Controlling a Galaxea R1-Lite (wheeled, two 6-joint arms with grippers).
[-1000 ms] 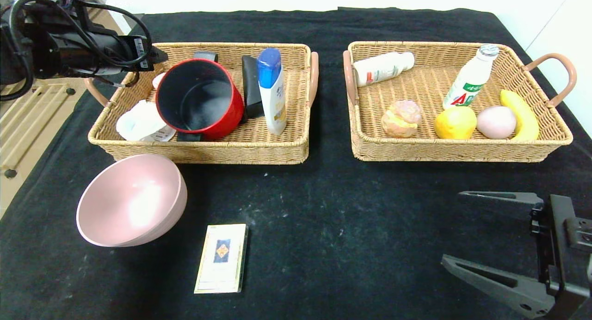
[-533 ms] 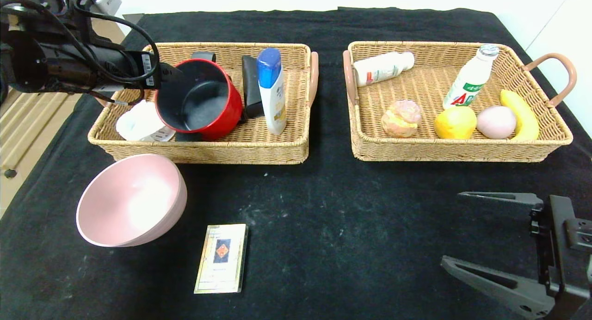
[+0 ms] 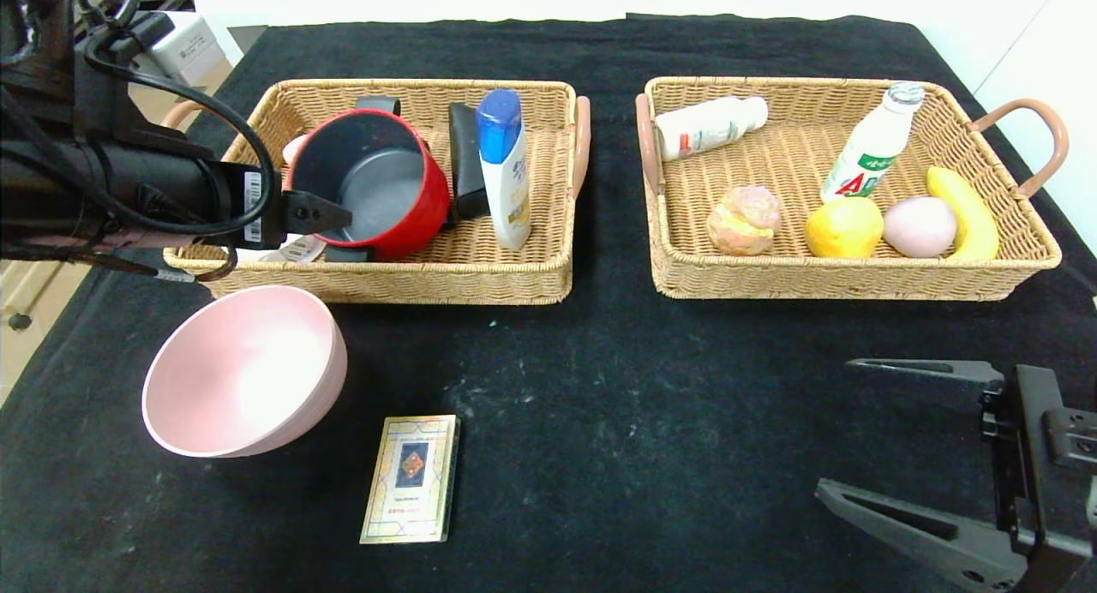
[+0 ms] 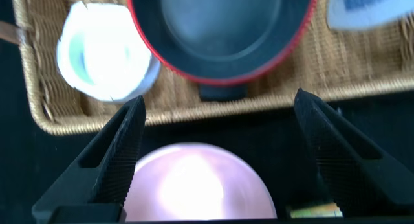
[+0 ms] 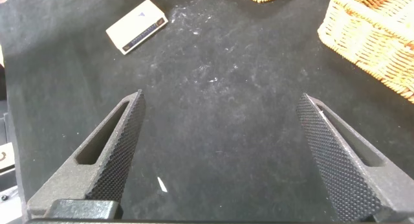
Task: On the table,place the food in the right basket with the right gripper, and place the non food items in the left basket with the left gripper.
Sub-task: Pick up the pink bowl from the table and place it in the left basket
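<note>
The right claw hangs parked low over the near right of the dark surface, its fingers spread wide with nothing between them. Well off to its left lie a card box and, just beyond that, a pink bowl, both on the surface outside the baskets.

The left claw hovers above the near rim of the left basket, fingers wide apart and empty, with the bowl directly under it. Just past it inside that basket sit a red pot, a white cup, a shampoo bottle and a black object.

Beyond the right claw, the right basket holds a pastry, lemon, peach, banana and two drink bottles.
</note>
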